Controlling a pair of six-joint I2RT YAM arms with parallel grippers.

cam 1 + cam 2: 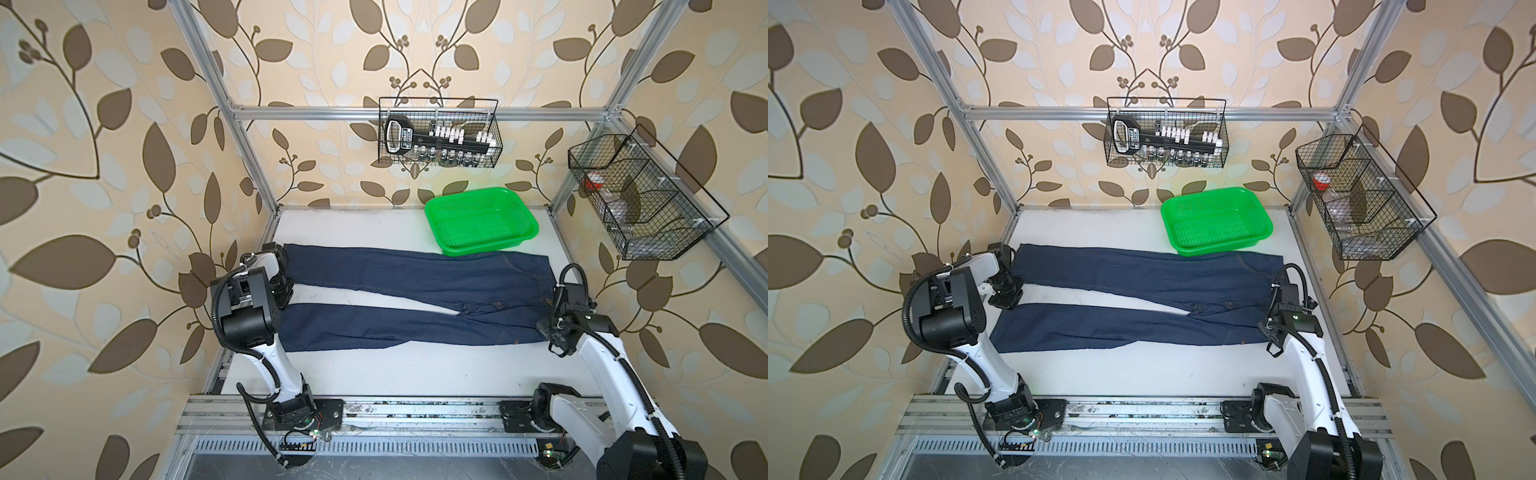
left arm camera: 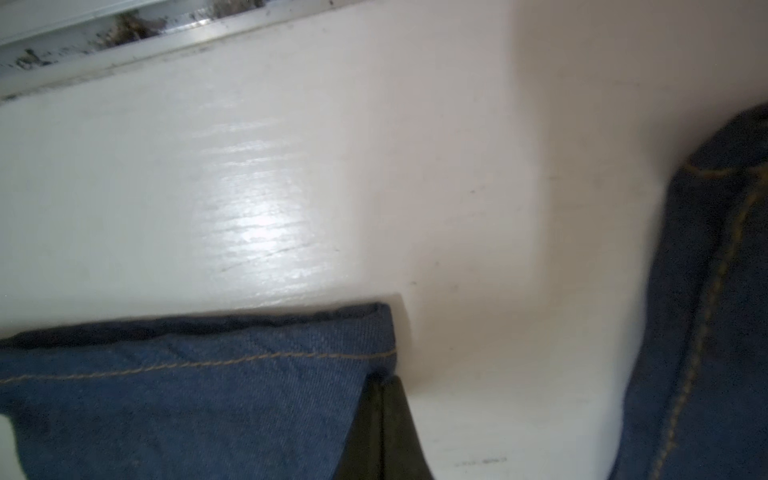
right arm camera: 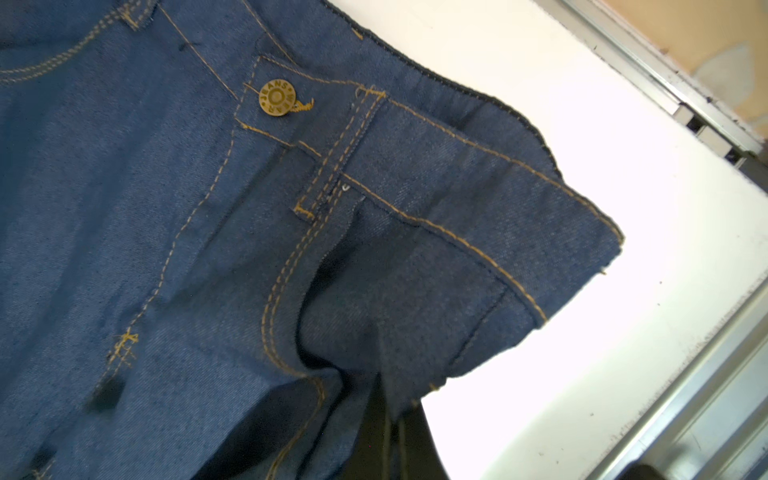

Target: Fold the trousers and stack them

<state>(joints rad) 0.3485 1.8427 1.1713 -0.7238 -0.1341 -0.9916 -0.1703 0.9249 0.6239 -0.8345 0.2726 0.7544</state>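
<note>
Trousers [image 1: 415, 274] flat, hem [image 2: 270, 357] in clenched left gripper [image 2: 380, 386], waistband [image 3: 478, 187] in clenched right gripper [image 3: 392, 415], green basket [image 1: 486, 246] alongside.

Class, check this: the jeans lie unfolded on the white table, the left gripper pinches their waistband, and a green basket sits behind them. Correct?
No. The left gripper pinches a leg hem of the jeans, not the waistband, as the left wrist view shows. The rest holds: they lie unfolded on the white table, green basket behind.
</note>
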